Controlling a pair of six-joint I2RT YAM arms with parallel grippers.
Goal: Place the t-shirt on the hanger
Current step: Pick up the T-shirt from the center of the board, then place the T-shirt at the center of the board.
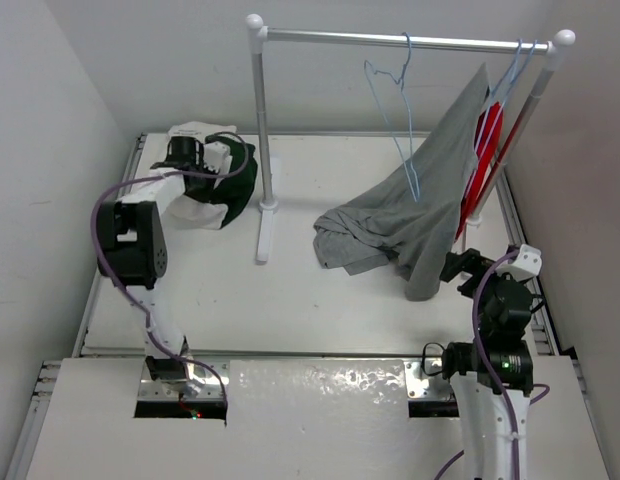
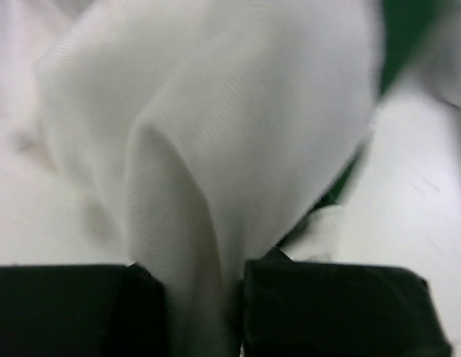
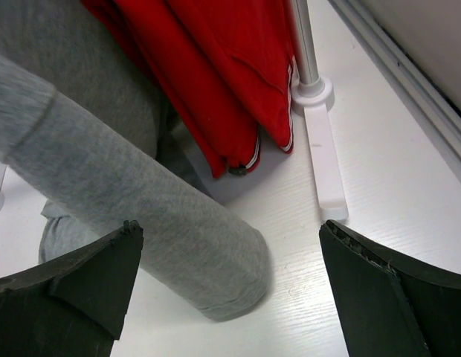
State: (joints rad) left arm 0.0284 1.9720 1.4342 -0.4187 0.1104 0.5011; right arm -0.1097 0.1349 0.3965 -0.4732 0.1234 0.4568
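The white and dark green t-shirt (image 1: 212, 188) lies crumpled at the far left of the table. My left gripper (image 1: 186, 150) is on it, shut on a fold of its white cloth (image 2: 193, 223); a dark green edge shows at the upper right of the left wrist view. The light-blue wire hanger (image 1: 395, 110) hangs empty by its hook from the rail (image 1: 390, 40). My right gripper (image 1: 460, 265) is open and empty at the right, raised over the table, with the sleeve end of the grey shirt (image 3: 178, 245) beyond its fingers.
A white garment rack stands on the table, with its left post (image 1: 260, 130) and foot near the t-shirt. A grey shirt (image 1: 410, 215) hangs from the rail down onto the table. A red garment (image 1: 482, 165) hangs by the right post (image 3: 305, 44).
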